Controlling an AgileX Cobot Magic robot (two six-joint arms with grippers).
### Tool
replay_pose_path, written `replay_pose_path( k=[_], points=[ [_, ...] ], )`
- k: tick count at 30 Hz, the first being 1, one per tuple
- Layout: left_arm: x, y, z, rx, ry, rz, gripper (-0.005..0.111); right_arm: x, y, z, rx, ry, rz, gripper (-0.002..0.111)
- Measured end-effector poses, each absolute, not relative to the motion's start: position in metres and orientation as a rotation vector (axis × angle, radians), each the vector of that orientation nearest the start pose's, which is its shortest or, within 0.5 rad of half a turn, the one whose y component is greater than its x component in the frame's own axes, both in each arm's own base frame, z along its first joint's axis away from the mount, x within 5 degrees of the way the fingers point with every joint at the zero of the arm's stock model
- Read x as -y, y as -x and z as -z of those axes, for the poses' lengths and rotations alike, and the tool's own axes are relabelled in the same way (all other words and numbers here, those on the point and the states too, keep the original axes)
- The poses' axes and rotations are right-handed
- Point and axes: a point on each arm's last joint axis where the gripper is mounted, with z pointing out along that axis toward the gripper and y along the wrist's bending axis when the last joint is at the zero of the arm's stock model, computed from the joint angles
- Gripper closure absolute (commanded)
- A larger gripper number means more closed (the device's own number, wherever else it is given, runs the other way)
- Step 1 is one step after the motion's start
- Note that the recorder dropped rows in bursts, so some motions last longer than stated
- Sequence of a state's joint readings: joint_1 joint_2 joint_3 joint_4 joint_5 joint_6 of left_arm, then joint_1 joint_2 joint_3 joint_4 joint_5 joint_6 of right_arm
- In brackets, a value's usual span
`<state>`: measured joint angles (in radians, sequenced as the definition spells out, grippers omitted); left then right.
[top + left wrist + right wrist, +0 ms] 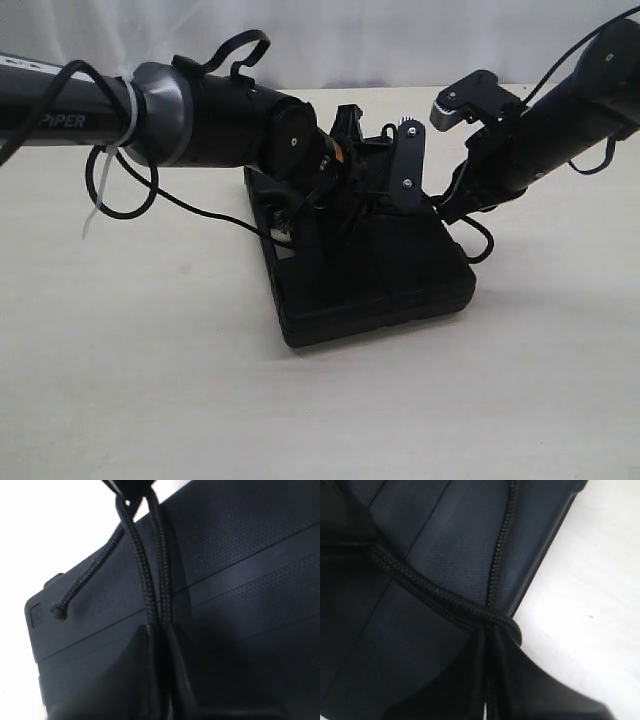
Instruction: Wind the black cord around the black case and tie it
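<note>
The black case lies flat in the middle of the table, and both arms reach over its far half. In the left wrist view my left gripper is shut on two strands of the black cord, which run taut from the jaws up across the ribbed lid. A loose end with a knotted tip rests on the lid beside them. In the right wrist view my right gripper is shut on the black cord at the case's edge. Another strand runs away over the lid.
The case sits on a pale tabletop. A thin glossy arm cable hangs beside the case: a loop under the left arm. A white zip tie dangles from the left arm.
</note>
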<state>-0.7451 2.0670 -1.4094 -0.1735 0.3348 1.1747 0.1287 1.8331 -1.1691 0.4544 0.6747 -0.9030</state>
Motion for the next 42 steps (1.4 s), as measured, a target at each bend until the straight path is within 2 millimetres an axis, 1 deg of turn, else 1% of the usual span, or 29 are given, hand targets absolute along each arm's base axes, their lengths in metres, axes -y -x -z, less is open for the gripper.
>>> replay_pose_path(
  k=[4,7,10,14,17,21,26,29,32,36,42],
  points=[
    [0.307,-0.326,-0.165,-1.562,-1.913,-0.041,0.107,-0.072,-0.360,-0.176,-2.566,0.950,-0.290,0.104],
    [0.307,-0.326,-0.165,-1.561,-1.913,-0.042,0.107,-0.072,-0.361,-0.174,-2.564,0.942,-0.288,0.102],
    [0.308,-0.325,-0.165,-1.561,-1.913,-0.040,0.107,-0.072,-0.361,-0.176,-2.557,0.943,-0.284,0.093],
    [0.308,-0.325,-0.165,-1.561,-1.913,-0.040,0.107,-0.072,-0.361,-0.182,-2.531,0.943,-0.267,0.076],
    [0.308,-0.325,-0.165,-1.561,-1.913,-0.040,0.107,-0.072,-0.361,-0.185,-2.522,0.939,-0.265,0.071],
    [0.308,-0.325,-0.165,-1.561,-1.913,-0.040,0.107,-0.072,-0.358,-0.193,-2.504,0.949,-0.261,0.071],
    [0.308,-0.325,-0.165,-1.561,-1.913,-0.040,0.107,-0.070,-0.353,-0.217,-2.440,0.950,-0.217,0.071],
    [0.307,-0.325,-0.165,-1.563,-1.915,-0.039,0.107,-0.072,-0.354,-0.228,-2.408,0.850,-0.234,0.071],
    [0.307,-0.325,-0.165,-1.563,-1.915,-0.040,0.107,-0.076,-0.357,-0.232,-2.390,0.708,-0.319,0.071],
    [0.307,-0.325,-0.164,-1.568,-1.920,-0.035,0.107,-0.079,-0.362,-0.220,-2.418,0.640,-0.380,0.071],
    [0.307,-0.325,-0.164,-1.569,-1.921,-0.035,0.107,-0.080,-0.368,-0.196,-2.479,0.634,-0.403,0.071]
  ],
)
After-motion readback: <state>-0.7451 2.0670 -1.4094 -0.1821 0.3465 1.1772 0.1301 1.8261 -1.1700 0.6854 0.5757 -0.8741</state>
